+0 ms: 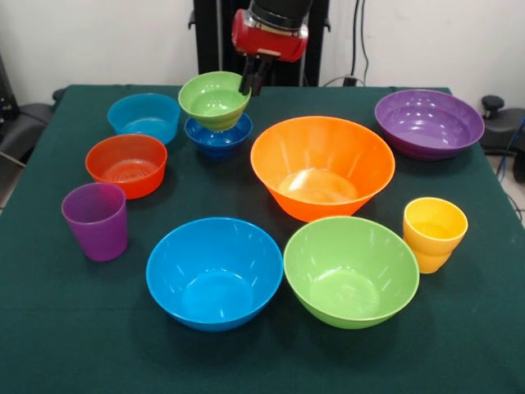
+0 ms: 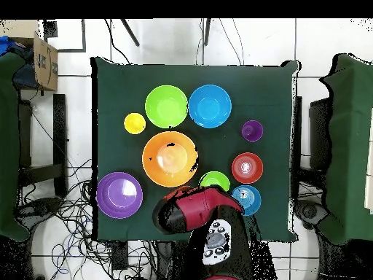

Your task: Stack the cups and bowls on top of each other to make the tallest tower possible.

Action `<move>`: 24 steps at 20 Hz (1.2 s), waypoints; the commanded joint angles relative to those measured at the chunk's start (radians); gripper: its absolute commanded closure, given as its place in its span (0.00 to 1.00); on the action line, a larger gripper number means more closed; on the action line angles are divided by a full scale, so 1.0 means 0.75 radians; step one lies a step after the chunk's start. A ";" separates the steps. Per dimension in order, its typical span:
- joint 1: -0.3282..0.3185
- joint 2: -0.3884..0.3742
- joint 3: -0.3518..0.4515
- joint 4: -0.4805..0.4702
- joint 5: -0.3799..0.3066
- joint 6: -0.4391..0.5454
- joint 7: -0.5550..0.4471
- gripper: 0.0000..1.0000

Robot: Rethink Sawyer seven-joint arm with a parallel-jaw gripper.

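Black gripper (image 1: pixel 252 80) pinches the rim of the small glossy green plastic bowl (image 1: pixel 214 99), fingers closed on it. The bowl tilts and is held just above the small dark blue plastic bowl (image 1: pixel 218 136). Just beside that pair, on the side away from the large orange plastic bowl (image 1: pixel 321 167), stand the small light blue bowl (image 1: pixel 143 116) and the red-orange bowl (image 1: pixel 126 165). No readable writing or labels anywhere on the bowls or the gripper.
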 commanded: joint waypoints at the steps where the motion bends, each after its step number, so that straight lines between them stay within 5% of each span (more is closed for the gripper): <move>1: 0.033 0.131 0.003 -0.017 0.017 -0.129 0.229 1.00; 19: 0.037 0.171 -0.022 -0.027 0.057 -0.200 0.206 1.00; 20: 0.037 0.171 -0.022 -0.027 0.059 -0.201 0.205 0.00; 24: 0.033 0.170 -0.019 -0.022 0.063 -0.209 0.211 0.00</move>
